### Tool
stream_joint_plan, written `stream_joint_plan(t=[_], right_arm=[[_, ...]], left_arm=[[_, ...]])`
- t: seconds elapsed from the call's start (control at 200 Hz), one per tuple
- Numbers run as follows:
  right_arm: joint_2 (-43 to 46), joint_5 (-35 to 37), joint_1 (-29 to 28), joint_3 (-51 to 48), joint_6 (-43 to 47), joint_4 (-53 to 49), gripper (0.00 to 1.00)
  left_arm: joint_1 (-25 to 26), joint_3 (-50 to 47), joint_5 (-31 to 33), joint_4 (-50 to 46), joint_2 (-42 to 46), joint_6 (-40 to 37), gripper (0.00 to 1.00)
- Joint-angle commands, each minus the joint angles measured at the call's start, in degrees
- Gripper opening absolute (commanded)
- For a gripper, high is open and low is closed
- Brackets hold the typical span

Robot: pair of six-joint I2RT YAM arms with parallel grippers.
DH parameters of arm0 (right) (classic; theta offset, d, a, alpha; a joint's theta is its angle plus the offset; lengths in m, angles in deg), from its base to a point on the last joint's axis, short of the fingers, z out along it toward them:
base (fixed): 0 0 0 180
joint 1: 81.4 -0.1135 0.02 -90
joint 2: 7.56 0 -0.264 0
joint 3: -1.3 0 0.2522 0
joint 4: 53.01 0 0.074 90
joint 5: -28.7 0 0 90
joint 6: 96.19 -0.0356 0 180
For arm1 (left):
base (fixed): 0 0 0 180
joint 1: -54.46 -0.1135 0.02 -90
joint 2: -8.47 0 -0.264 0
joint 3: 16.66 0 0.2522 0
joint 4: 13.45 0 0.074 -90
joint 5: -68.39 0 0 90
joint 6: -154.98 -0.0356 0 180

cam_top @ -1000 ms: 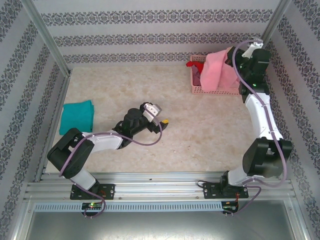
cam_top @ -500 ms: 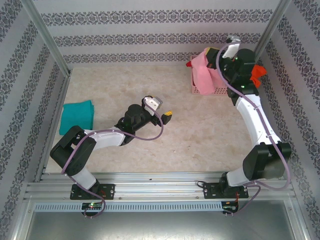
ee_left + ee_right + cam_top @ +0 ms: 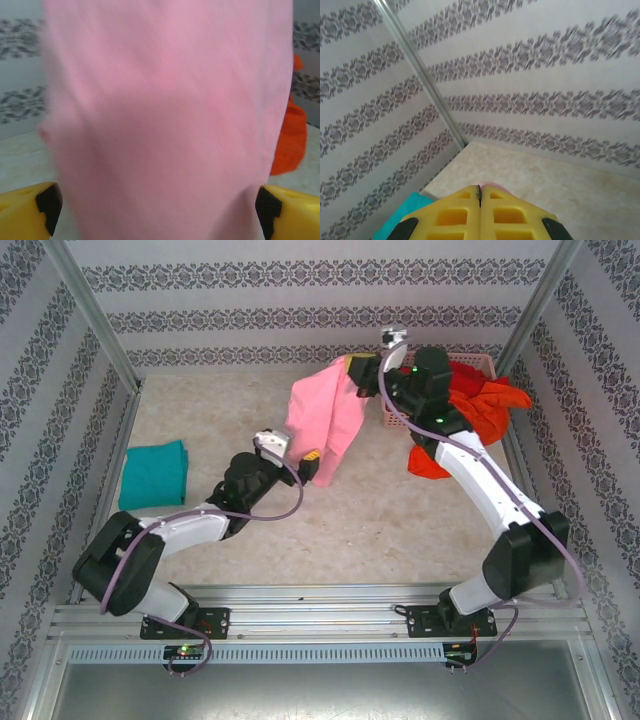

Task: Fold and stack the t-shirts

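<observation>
Pale marbled table (image 3: 400, 525), closed in on the left, far and right sides by patterned walls (image 3: 300, 300);
right arm (image 3: 500, 500), white and black, reaching from its near right base to the far middle;
left arm (image 3: 190, 525), stretched low from its near left base toward the middle of the table;
pink t-shirt (image 3: 325, 420), hanging in the air at the far middle, held by its top edge, with its lower edge just beside the left arm's tip; blurred and close in the left wrist view (image 3: 165, 125);
orange-red cloth (image 3: 482, 400), crumpled over the basket at the far right, with a redder fold on the table under the right arm; whether it is one garment or two cannot be told;
teal t-shirt (image 3: 152, 472), folded flat at the left edge of the table, well apart from the rest;
basket (image 3: 478, 361), pink lattice, in the far right corner, mostly covered by cloth;
right gripper (image 3: 352, 365), yellow fingers pressed together (image 3: 479, 200) and pinching the top of the pink t-shirt, a sliver of pink showing past the tips;
left gripper (image 3: 313, 462), fingers spread wide (image 3: 160, 215) with the pink t-shirt hanging between the yellow fingertips (image 3: 25, 210); contact cannot be told
</observation>
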Motion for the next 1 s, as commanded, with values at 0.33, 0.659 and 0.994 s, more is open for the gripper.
stream_joint_plan(t=[0.33,0.659,0.994], right_arm=[[-7.57,-2.76,-4.38,-0.48,-3.49,2.81,0.00],[-6.50,-3.83,-3.94,-4.60,-3.23,0.22,0.02],[1.63,18.48,9.22,-20.49,-7.52,0.59,0.89]], left_arm=[[-4.21,3.70,-5.63,6.89,-11.61,15.74,1.00],[-4.53,13.24,-7.90,14.08,-24.27,21.21,0.77],[-6.85,8.87,-6.14,17.65,-23.23,22.91,0.00]])
